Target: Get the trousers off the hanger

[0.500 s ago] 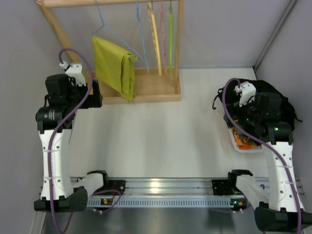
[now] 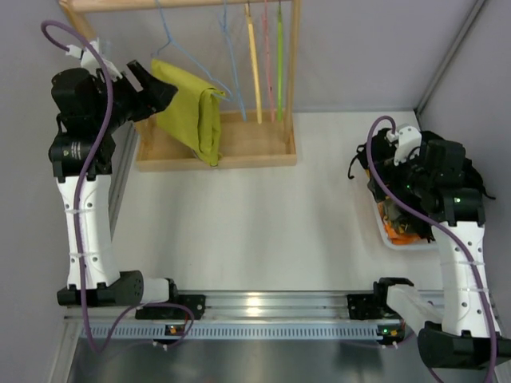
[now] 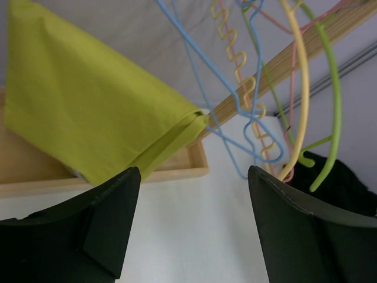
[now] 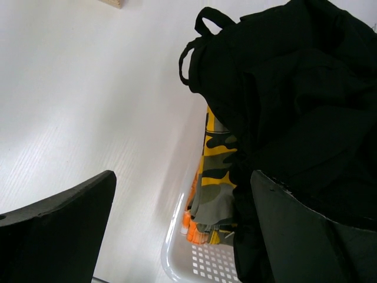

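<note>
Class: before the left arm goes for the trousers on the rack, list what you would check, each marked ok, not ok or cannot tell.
1. Left gripper open: ok.
2. Trousers draped over the light-blue hanger: ok.
3. Trousers between the left fingers: not ok; they sit off to one side of the gap.
4. Right gripper open, empty, away from the rack: ok.
5. Yellow hanger clear of the pull: cannot tell; it hangs close.

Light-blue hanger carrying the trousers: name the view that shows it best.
Top external: the hanger shows from hook to trousers. Left wrist gives only close wire sections among other hangers; right wrist shows none of it.
</note>
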{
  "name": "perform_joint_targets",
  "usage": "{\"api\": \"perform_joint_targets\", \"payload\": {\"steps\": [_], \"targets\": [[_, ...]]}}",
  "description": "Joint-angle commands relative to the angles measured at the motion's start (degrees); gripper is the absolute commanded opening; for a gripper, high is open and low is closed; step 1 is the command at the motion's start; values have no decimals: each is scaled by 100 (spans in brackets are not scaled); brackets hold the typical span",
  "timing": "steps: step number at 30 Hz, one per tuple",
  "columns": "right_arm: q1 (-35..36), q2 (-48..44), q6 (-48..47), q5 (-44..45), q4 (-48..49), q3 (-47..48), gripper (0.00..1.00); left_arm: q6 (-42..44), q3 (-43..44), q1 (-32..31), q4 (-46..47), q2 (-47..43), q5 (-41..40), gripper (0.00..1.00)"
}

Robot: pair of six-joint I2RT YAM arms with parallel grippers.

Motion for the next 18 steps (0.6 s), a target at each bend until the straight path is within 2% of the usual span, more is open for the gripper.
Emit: {"api": "perform_joint_targets", "payload": {"steps": [1, 3, 5, 9, 10, 14, 18], "targets": [[31, -39, -124, -49, -243, 511, 100, -1510, -243, -1, 1791, -46, 412, 78], [31, -21, -124, -40, -384, 617, 99, -2123, -455, -1, 2396, 50, 579, 74], [31, 5, -36, -6, -472, 767, 99, -2512, -508, -1, 2619, 278, 728, 71], [31, 76, 166, 109, -631, 1065, 99, -3225, -595, -1, 3347, 525, 597, 66], [31, 76, 210, 135, -613, 1188, 100, -3322, -613, 7, 3454, 560, 536, 66], [31, 14, 324, 250, -587, 1391, 99, -3875, -561, -1, 3745, 850, 325, 53], [31, 23, 342, 285, -631, 1514, 99, -4069, -517, -1, 3824, 1166, 79, 50]]}}
